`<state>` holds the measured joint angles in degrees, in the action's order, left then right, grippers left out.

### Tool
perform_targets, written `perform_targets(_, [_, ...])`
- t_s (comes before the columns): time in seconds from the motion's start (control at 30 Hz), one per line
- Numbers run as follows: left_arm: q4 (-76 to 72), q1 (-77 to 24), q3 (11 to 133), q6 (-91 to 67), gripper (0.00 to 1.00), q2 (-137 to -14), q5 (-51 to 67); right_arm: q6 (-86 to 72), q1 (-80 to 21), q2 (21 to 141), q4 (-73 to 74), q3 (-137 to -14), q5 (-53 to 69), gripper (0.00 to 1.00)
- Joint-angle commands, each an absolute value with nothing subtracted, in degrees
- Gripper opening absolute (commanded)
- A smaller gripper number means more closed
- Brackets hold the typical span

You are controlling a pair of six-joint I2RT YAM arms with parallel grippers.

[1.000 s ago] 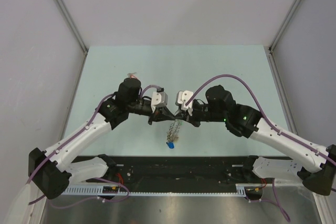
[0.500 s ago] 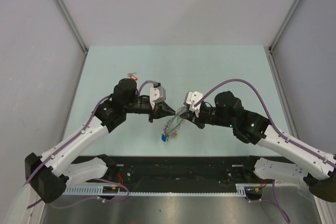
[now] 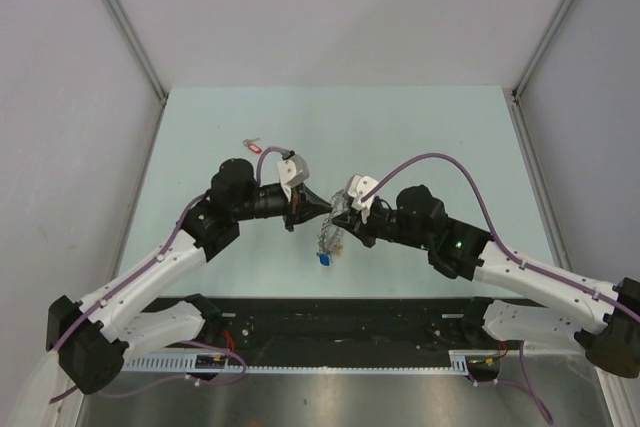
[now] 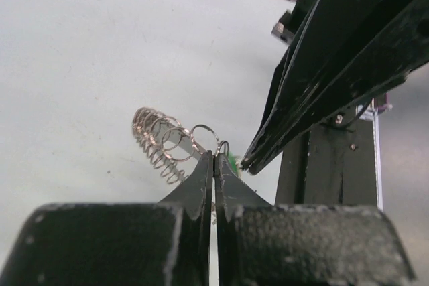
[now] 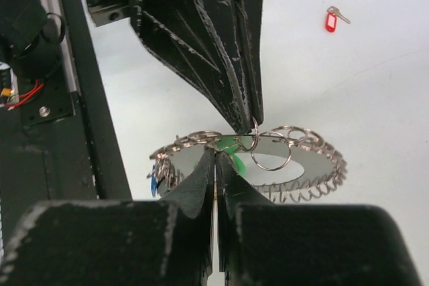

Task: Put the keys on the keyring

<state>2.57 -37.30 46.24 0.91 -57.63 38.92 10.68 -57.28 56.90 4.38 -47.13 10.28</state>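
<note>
From above: left gripper [image 3: 318, 209] and right gripper [image 3: 345, 223] nose to nose over the pale table [image 3: 430, 127], keyring [image 3: 331, 237] dangling between them, blue tag [image 3: 324, 259] lowest, red-tagged key [image 3: 257, 145] lying well behind. Left wrist: jaws pressed together, pinching a small split ring [image 4: 204, 130] beside the coiled keyring. Right wrist: jaws closed on the keyring's near edge, green tag [image 5: 234, 159] just behind the tips

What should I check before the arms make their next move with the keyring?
1. Left claw shut on split ring: ok.
2. Right claw shut on keyring: ok.
3. Split ring threaded onto keyring: cannot tell.
4. Green tag close between the claws: ok.
5. Red-tagged key on keyring: not ok, it lies apart on the table.
</note>
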Motion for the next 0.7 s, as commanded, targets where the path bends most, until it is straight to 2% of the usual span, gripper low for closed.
perform_targets(0.0, [-10.27, -37.18, 45.53, -4.12, 0.00, -54.67, 37.44, 7.12, -58.18, 58.27, -4.12, -45.97, 6.60, 0.00])
perform_targets(0.27, [-12.83, -37.09, 43.51, -4.93, 0.00, -52.56, 34.63, 3.78, -57.75, 59.42, -5.62, -45.97, 0.44, 0.07])
perform_targets(0.33, [-12.75, -37.18, 43.24, -4.57, 0.00, -52.38, 33.93, 3.52, -56.87, 58.19, -4.93, -45.97, 2.18, 0.18])
perform_targets(0.37, [-12.66, -37.18, 43.16, -4.22, 0.00, -52.30, 33.75, 2.99, -56.52, 57.66, -4.49, -46.23, 2.72, 0.29])
perform_targets(0.47, [-12.74, -37.18, 43.07, -3.78, 0.01, -52.38, 33.40, 1.94, -53.89, 55.11, -2.82, -46.32, 4.48, 0.41])
perform_targets(0.67, [-13.01, -37.18, 42.98, -3.60, 0.01, -52.73, 34.28, -1.40, -46.06, 51.95, -1.14, -46.23, 13.17, 0.47])
